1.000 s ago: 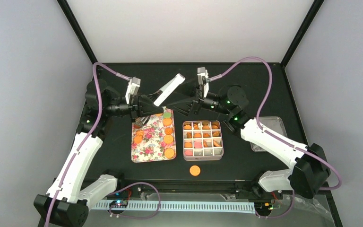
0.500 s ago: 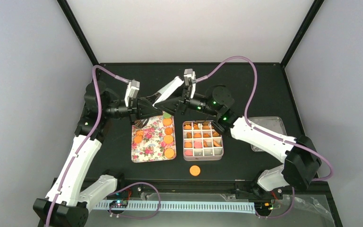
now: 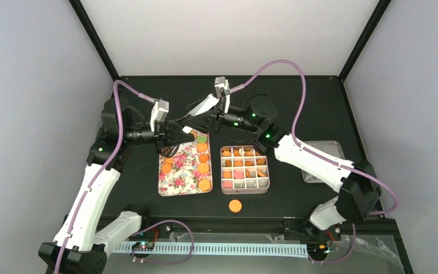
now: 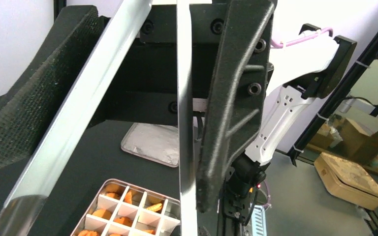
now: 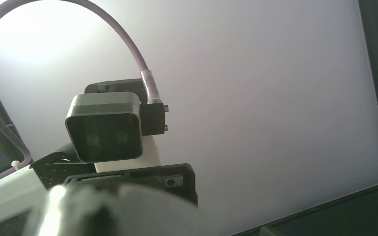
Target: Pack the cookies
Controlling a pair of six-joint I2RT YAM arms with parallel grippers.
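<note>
Orange cookies (image 3: pixel 203 168) lie along the right side of the flowered tray (image 3: pixel 178 178). More cookies (image 3: pixel 238 162) fill cells of the divided tin (image 3: pixel 245 184), and one cookie (image 3: pixel 235 205) lies loose on the table in front of it. My left gripper (image 3: pixel 175 131) is shut on the metal tongs (image 3: pixel 205 105) above the tray's far end. My right gripper (image 3: pixel 203 121) is open at the tongs' upper part. In the left wrist view its dark fingers (image 4: pixel 229 108) stand on either side of the tongs' two arms (image 4: pixel 184 123). Whether they touch the tongs I cannot tell.
The tin's lid (image 3: pixel 332 149) lies on the table at the right. The right arm reaches over the tin's far side. The right wrist view shows the left wrist camera (image 5: pixel 106 125) close by and the tongs as a blur (image 5: pixel 118 211).
My right arm has swung left from behind the tin to the tongs' upper end, and its jaws have narrowed around them. The left gripper keeps hold of the tongs almost in place.
</note>
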